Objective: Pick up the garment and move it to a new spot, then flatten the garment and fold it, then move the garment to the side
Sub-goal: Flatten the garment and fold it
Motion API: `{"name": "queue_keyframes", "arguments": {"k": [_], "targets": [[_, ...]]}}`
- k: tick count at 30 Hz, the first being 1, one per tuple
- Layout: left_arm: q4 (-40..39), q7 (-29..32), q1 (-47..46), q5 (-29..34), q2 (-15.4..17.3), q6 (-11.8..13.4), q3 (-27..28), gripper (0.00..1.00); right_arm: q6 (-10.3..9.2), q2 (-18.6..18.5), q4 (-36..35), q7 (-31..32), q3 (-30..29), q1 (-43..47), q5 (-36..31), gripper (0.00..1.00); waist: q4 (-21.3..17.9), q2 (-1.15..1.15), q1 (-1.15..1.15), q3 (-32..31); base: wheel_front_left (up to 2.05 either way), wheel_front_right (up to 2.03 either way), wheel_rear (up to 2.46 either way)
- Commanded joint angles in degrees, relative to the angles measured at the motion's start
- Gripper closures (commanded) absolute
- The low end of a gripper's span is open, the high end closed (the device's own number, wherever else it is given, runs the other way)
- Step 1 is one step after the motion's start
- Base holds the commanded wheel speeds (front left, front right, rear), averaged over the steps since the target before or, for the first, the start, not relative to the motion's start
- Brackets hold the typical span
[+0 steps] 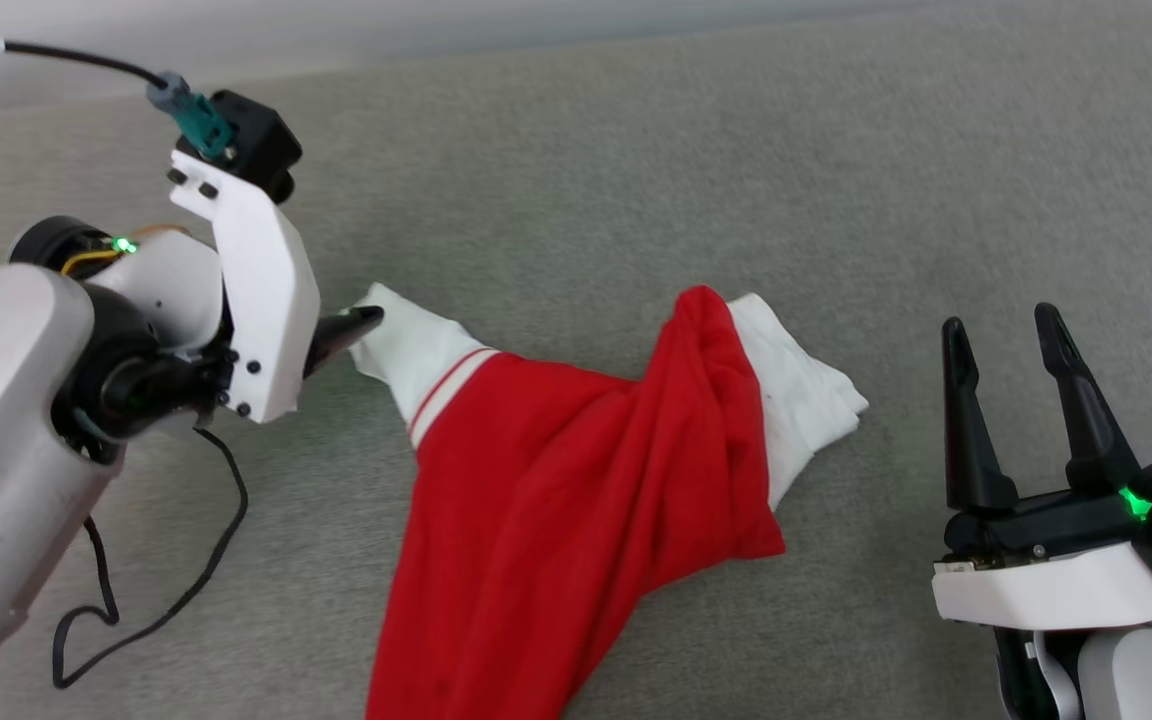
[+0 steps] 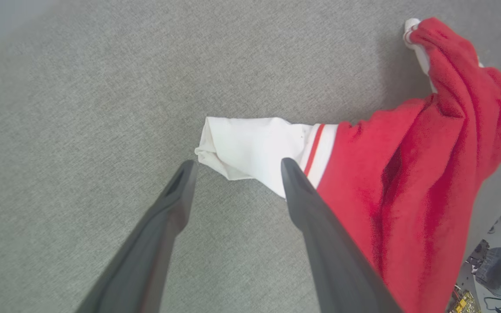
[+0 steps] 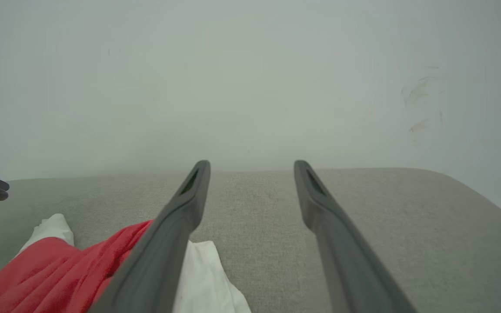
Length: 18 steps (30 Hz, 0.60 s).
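Location: I am seeing the garment (image 1: 556,470) lying bunched on the grey fabric surface (image 1: 636,150). Its red body is spreading from the middle of the head view toward 6 o'clock and running off the bottom edge.
Sleeves: one white sleeve (image 1: 416,350), red stripes at its seam, is reaching toward 10 o'clock from the red body. The other white sleeve (image 1: 806,390) is poking out at 2 o'clock, partly under a raised red fold.
Left tool: the left gripper (image 2: 237,164) is sitting at 9 o'clock of the head view, pointing toward 3 o'clock at the tip of the striped sleeve. In its wrist view the jaws are standing wide apart and gripping nothing, with the sleeve end lying just past the fingertips. I am not managing to tell whether one finger is touching the cloth.
Right tool: the right gripper (image 1: 1001,320) is sitting at 4 o'clock of the head view, well apart from the garment, fingers pointing to 12 o'clock. Its jaws are also standing wide and empty.
Right wrist view: the fingers are pointing across the surface toward a pale wall (image 3: 250,65), with red and white cloth showing at 7 o'clock.
Cable: a black cable (image 1: 186,590) is trailing from the left arm and looping at 8 o'clock.
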Motion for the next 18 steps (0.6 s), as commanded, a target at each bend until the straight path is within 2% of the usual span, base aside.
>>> {"name": "queue_keyframes", "arguments": {"k": [1,14,15,16,18], "targets": [[0.7,0.6,-0.9,-0.2,-0.2,0.1,-0.2,0.0,-0.02,0.1,-0.2,-0.1,0.0,-0.7,0.3,0.0,-2.8,0.0,-0.01,3.0,0.0,0.0,0.0],[10.7,7.0,-5.3,1.7,-1.5,-0.8,-4.1,0.0,-0.02,0.1,-0.5,-0.1,0.5,-2.5,2.3,0.0,-6.0,0.0,-0.01,8.4,0.0,0.0,0.0],[11.2,7.4,-5.0,1.4,-1.7,-1.1,-4.4,0.31,-0.02,0.1,-0.5,-0.1,0.4,-2.5,2.4,0.0,-6.0,0.0,-0.01,8.6,0.0,0.0,0.0],[11.6,7.8,-4.9,1.0,-1.9,-1.3,-4.6,1.0,-0.02,0.1,-0.4,-0.1,0.3,-2.5,2.4,0.0,-6.0,0.0,-0.01,8.7,0.0,0.0,0.0],[11.8,7.2,-4.9,0.6,-2.3,-1.8,-4.5,1.0,-0.02,0.1,-0.3,-0.1,0.2,-2.7,2.4,0.0,-5.9,0.0,-0.01,8.8,0.0,0.0,0.0]]}}
